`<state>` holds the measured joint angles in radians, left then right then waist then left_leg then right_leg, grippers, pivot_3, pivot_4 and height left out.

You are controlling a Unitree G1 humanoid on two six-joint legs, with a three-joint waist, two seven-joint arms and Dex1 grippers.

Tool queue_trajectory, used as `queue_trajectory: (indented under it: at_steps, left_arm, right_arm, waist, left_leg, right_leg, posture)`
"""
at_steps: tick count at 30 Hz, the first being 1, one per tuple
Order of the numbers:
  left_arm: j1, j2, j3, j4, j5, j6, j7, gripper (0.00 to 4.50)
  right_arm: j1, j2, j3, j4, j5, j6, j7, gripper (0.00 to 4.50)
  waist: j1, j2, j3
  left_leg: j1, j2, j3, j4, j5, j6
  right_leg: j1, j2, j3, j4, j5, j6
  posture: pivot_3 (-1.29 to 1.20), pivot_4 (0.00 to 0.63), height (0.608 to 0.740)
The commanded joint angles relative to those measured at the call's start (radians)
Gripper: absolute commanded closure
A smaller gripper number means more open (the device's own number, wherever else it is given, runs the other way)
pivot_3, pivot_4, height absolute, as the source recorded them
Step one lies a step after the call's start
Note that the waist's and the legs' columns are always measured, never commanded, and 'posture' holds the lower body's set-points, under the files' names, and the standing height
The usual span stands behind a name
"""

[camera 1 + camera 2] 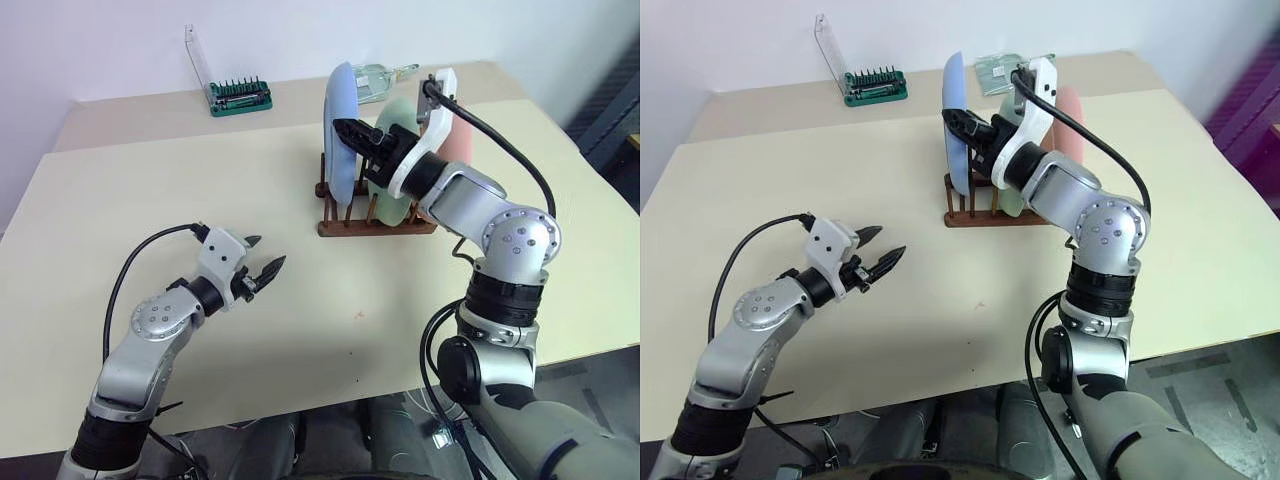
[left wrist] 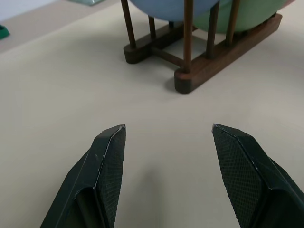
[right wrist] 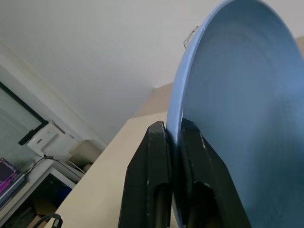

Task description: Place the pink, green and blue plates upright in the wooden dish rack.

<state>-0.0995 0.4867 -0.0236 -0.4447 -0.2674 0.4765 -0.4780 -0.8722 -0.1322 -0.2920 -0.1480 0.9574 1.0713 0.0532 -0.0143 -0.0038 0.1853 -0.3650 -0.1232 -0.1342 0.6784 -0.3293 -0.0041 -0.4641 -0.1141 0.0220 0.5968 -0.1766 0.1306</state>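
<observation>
The wooden dish rack [image 1: 375,228] stands mid-table, right of centre. Three plates stand upright between its pegs. The blue plate [image 1: 340,130] is at its left end, the green plate [image 1: 385,195] is in the middle, and the pink plate [image 1: 462,135] is at the right, partly hidden by my right arm. My right gripper [image 1: 345,130] reaches over from the right, its fingers [image 3: 152,156] pinching the blue plate's rim [image 3: 176,118]. My left gripper [image 1: 262,262] hovers open and empty over bare table, left of the rack and nearer to me; the rack's end [image 2: 223,52] lies ahead of it.
A green-based tool holder [image 1: 240,95] with a raised clear lid sits at the back left. A clear glass item [image 1: 385,75] lies behind the rack. The beige table [image 1: 150,180] stretches wide to the left, and its front edge is near my arms.
</observation>
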Motion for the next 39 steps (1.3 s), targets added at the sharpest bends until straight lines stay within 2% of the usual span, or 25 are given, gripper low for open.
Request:
queue_trajectory:
  at_steps: [1,2,6,10,13,16,21,23,26,30,33,36,38,39]
  left_arm:
    - [0.002,-0.005,0.016,-0.046,-0.008,0.003,0.004,1.51]
    - [0.002,-0.004,0.016,-0.047,-0.009,0.005,0.004,1.51]
    - [-0.001,-0.007,0.010,-0.052,-0.008,0.014,0.004,1.51]
    - [-0.013,-0.010,0.006,-0.043,-0.008,0.019,-0.002,1.51]
    - [-0.020,-0.010,-0.003,-0.035,-0.007,0.018,-0.012,1.51]
    - [-0.040,-0.015,-0.008,-0.015,-0.019,0.022,-0.032,1.51]
    - [-0.077,-0.028,-0.038,0.016,-0.007,0.016,-0.052,1.51]
    - [-0.081,-0.030,-0.036,0.020,-0.007,0.016,-0.051,1.51]
    - [-0.079,-0.033,-0.028,0.022,-0.010,0.016,-0.050,1.51]
    - [-0.049,-0.027,-0.033,0.042,0.020,-0.022,-0.047,1.51]
    - [-0.006,-0.003,-0.005,0.080,0.037,-0.050,-0.056,1.51]
    - [0.042,0.037,0.008,0.139,0.069,-0.115,-0.076,1.51]
    - [0.059,0.059,0.023,0.187,0.083,-0.168,-0.090,1.51]
    - [0.061,0.057,0.021,0.194,0.088,-0.177,-0.086,1.51]
  right_arm:
    - [-0.030,-0.048,0.072,-0.049,-0.069,-0.071,0.058,2.58]
    - [-0.029,-0.061,0.096,-0.062,-0.090,-0.090,0.077,2.21]
    - [-0.028,-0.118,0.169,-0.104,-0.176,-0.155,0.131,2.21]
    - [-0.014,-0.281,0.275,-0.210,-0.342,-0.280,0.251,2.21]
    - [0.023,-0.376,0.282,-0.272,-0.409,-0.338,0.301,2.21]
    - [0.047,-0.363,0.194,-0.296,-0.326,-0.283,0.282,2.21]
    - [0.091,-0.363,0.265,-0.317,-0.401,-0.298,0.281,2.21]
    - [0.104,-0.374,0.255,-0.334,-0.411,-0.308,0.288,2.21]
    - [0.169,-0.415,0.174,-0.402,-0.344,-0.304,0.349,2.21]
    - [0.402,-0.549,0.030,-0.516,-0.266,-0.331,0.525,2.21]
    - [0.708,-0.661,-0.145,-0.546,-0.266,-0.341,0.679,2.21]
    - [0.927,-0.685,-0.272,-0.512,-0.283,-0.372,0.741,2.21]
    - [0.986,-0.679,-0.269,-0.474,-0.350,-0.425,0.723,2.21]
    - [0.999,-0.679,-0.270,-0.446,-0.371,-0.451,0.726,2.21]
  waist:
    - [0.000,0.000,0.000]
    - [0.000,0.000,0.000]
    - [0.000,0.000,0.000]
    - [0.003,0.000,0.000]
    - [0.004,-0.001,0.000]
    - [0.004,-0.001,0.000]
    - [0.004,-0.001,-0.001]
    - [0.004,-0.001,-0.001]
    - [0.008,-0.001,0.000]
    - [0.029,-0.001,-0.001]
    - [0.040,-0.002,-0.001]
    - [0.047,0.000,-0.002]
    - [0.044,0.001,-0.002]
    - [0.043,0.001,-0.002]
  left_leg:
    - [0.000,0.000,0.000,0.000,0.000,0.000]
    - [0.000,0.000,0.000,0.000,0.000,0.000]
    - [0.000,0.000,0.000,0.000,0.000,0.000]
    - [-0.003,0.000,0.000,0.001,0.000,0.000]
    - [-0.005,0.000,0.000,0.003,0.000,0.000]
    - [-0.005,0.000,0.000,0.003,0.000,0.000]
    - [-0.005,0.000,0.000,0.004,0.000,0.000]
    - [-0.005,0.000,0.000,0.004,0.000,0.000]
    - [-0.006,0.000,0.000,0.004,0.000,0.000]
    - [-0.006,0.000,-0.001,0.004,-0.001,0.001]
    - [-0.006,-0.001,-0.001,0.005,-0.001,0.002]
    - [-0.003,0.000,0.001,0.004,-0.002,0.003]
    - [0.002,0.000,0.005,0.004,-0.002,0.004]
    - [0.008,0.001,0.005,0.004,-0.006,0.010]
  right_leg:
    - [0.000,0.000,0.000,0.000,0.000,0.000]
    - [0.000,0.000,0.000,0.000,0.000,0.000]
    - [0.000,0.000,0.000,0.000,0.000,0.000]
    - [-0.002,0.000,0.000,0.000,0.000,0.000]
    - [-0.003,0.000,-0.001,0.000,0.000,0.000]
    - [-0.002,-0.001,-0.002,-0.001,0.000,0.000]
    - [-0.002,0.000,-0.001,0.000,0.001,0.000]
    - [-0.002,-0.001,-0.001,-0.001,0.001,0.000]
    - [-0.003,-0.001,-0.001,-0.001,0.001,0.000]
    - [-0.002,-0.001,-0.002,-0.002,0.001,0.000]
    - [0.000,-0.001,-0.003,-0.003,0.001,0.000]
    - [0.002,-0.001,-0.002,-0.004,0.001,0.000]
    - [0.004,-0.001,0.001,-0.002,0.001,0.001]
    - [0.010,-0.001,0.001,-0.003,0.001,0.001]
  posture:
    - [0.00,0.150,0.740]
    - [0.00,0.150,0.740]
    - [0.00,0.150,0.740]
    - [0.00,0.150,0.740]
    - [0.00,0.150,0.740]
    - [0.00,0.150,0.740]
    - [0.00,0.150,0.740]
    - [0.00,0.150,0.740]
    - [0.00,0.150,0.740]
    - [0.00,0.150,0.740]
    - [0.00,0.150,0.740]
    - [0.00,0.150,0.740]
    - [0.00,0.150,0.740]
    - [0.00,0.150,0.740]
